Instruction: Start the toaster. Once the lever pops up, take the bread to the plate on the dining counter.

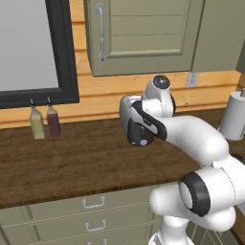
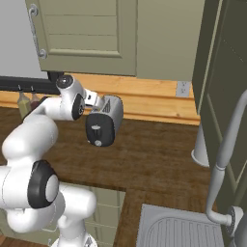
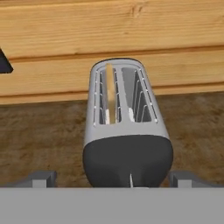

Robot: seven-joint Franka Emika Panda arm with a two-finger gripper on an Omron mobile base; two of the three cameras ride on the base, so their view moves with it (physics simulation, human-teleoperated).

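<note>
The toaster (image 3: 126, 131) stands on the dark wood desk (image 2: 159, 154) close to the pale wooden wall (image 3: 109, 39), its black end panel (image 3: 127, 164) turned toward the arm. In the hand view its two slots run away from the camera; the bread (image 3: 110, 92) sits upright in the left-hand slot as seen there, a thin tan edge showing above the slot's rim, while the other slot holds nothing. In the right base view the toaster's black end bears a small white knob (image 2: 98, 143) low down.

The tool (image 3: 111, 179) hangs just in front of that black end, its jaws spread wide to either side of the toaster's width, with nothing between them and nothing gripped; the fingertips show at the lower left and lower right of the hand view. From the pictures I cannot tell whether it touches the toaster.

In the left base view two bottles (image 1: 44, 122) stand side by side against the wall below a dark-framed window (image 1: 33, 52), well apart from the arm. A sink (image 2: 183, 226) lies at the lower right of the right base view, with a curved grey tap (image 2: 226, 140) over it.
</note>
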